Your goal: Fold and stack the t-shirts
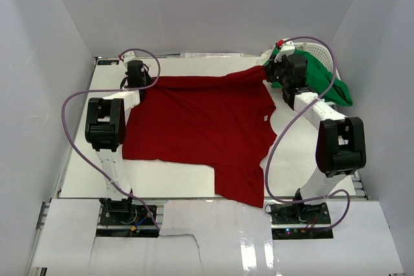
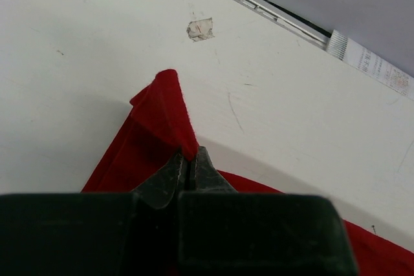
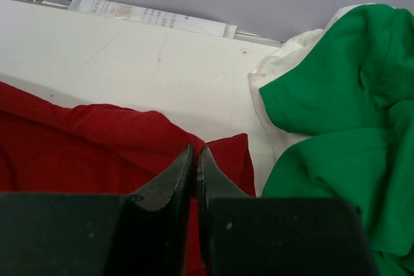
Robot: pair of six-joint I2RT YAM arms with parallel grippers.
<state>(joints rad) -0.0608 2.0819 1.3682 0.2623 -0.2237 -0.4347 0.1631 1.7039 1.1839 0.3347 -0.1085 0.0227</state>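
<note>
The deep red t-shirt [image 1: 200, 127] lies spread over the middle of the table, its far edge pulled taut between both grippers. My left gripper [image 1: 143, 82] is shut on the far-left corner of the red t-shirt [image 2: 165, 111], with cloth pinched between the fingertips [image 2: 192, 154]. At the far right my right gripper [image 1: 275, 72] is shut on the other far corner of the red t-shirt [image 3: 129, 140]. The bright green t-shirt [image 1: 323, 82] hangs crumpled from the basket just right of that gripper, and the right wrist view shows the green t-shirt [image 3: 349, 127] close by.
A white slotted basket [image 1: 317, 53] stands in the far right corner under the green cloth. White walls enclose the table on three sides. A scrap of tape [image 2: 200, 28] sticks to the tabletop beyond the left gripper. One sleeve of the red shirt hangs over the near table edge [image 1: 239, 192].
</note>
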